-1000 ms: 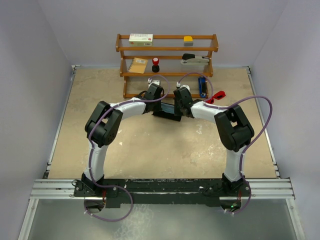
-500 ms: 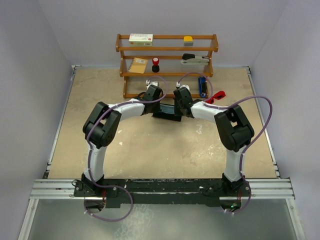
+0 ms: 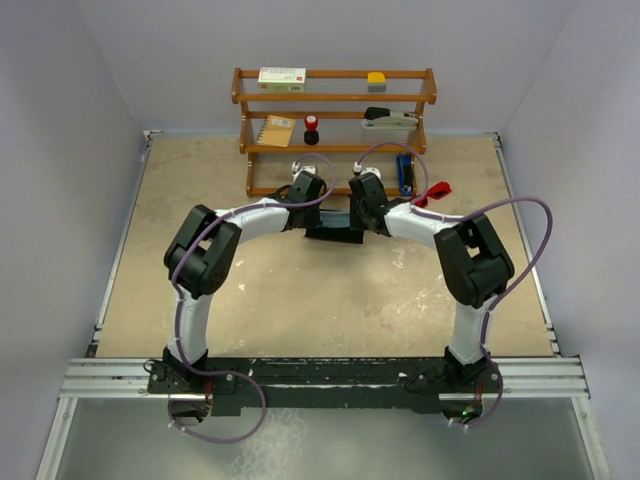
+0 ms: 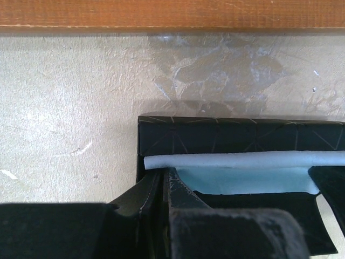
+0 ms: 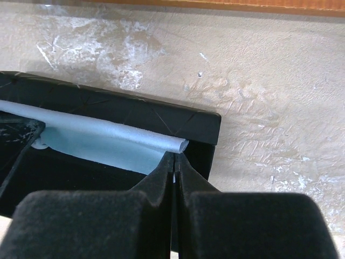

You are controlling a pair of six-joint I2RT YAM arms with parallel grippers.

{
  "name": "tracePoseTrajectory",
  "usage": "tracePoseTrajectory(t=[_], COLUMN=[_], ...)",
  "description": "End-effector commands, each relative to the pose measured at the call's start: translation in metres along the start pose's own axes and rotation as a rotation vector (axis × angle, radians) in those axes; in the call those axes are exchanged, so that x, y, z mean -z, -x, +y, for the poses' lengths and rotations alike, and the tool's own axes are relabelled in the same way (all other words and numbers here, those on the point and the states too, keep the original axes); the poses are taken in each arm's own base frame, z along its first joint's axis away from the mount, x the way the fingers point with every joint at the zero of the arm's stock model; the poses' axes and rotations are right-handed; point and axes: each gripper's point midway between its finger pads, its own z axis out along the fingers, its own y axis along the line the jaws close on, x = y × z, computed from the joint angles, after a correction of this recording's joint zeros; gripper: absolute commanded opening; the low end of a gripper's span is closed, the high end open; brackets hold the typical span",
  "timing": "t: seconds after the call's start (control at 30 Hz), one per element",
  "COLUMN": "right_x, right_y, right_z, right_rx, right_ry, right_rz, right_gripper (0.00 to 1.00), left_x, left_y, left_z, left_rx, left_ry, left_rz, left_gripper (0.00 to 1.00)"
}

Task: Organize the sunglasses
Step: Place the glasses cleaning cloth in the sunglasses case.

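While my left gripper (image 4: 161, 181) and right gripper (image 5: 173, 163) each pinch an end of the blue cloth (image 4: 242, 161) over the black case (image 4: 237, 136), the sunglasses (image 3: 433, 191) lie on the table (image 3: 250, 290) just right of the shelf (image 3: 335, 98); they look light, stiff and fragile, so I'd take the bridge, not a lens.

A worn beige table (image 3: 250, 290) with pale scuffs fills the room. At its far edge stands a brown wooden shelf (image 3: 335, 98) with three tiers. The top tier holds a flat white box (image 3: 281, 76) and a small yellow block (image 3: 376, 77); the middle holds a tan notebook (image 3: 275, 130), a small red-and-black object (image 3: 311, 127) and a grey stapler-like tool (image 3: 390, 118). Just before the shelf lies an open black oblong case (image 3: 335, 234) with a light blue cloth (image 4: 242, 175) inside. A small bright red pair of sunglasses (image 3: 434, 192) lies by the shelf's right end.
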Motion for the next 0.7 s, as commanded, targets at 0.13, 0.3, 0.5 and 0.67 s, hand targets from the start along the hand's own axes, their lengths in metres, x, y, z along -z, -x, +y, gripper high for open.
tracePoseTrajectory(t=[0.13,0.3,0.5,0.67], right_x=[0.018,0.017,0.012,0.007], right_y=[0.015,0.011,0.002,-0.001], right_z=[-0.001,-0.001,0.001,0.004], right_rx=[0.015,0.012,0.013,0.016], right_ry=[0.001,0.005,0.011,0.013], right_rz=[-0.037,-0.028,-0.011,-0.003], right_gripper=[0.0,0.0,0.0,0.0], left_x=[0.018,0.022,0.025,0.022], left_y=[0.023,0.028,0.034,0.032], left_z=[-0.008,-0.009,-0.013,-0.015], left_rx=[0.019,0.015,0.013,0.011], left_ry=[-0.019,-0.02,-0.03,-0.036], left_rz=[-0.046,-0.054,-0.062,-0.057], left_gripper=[0.0,0.0,0.0,0.0])
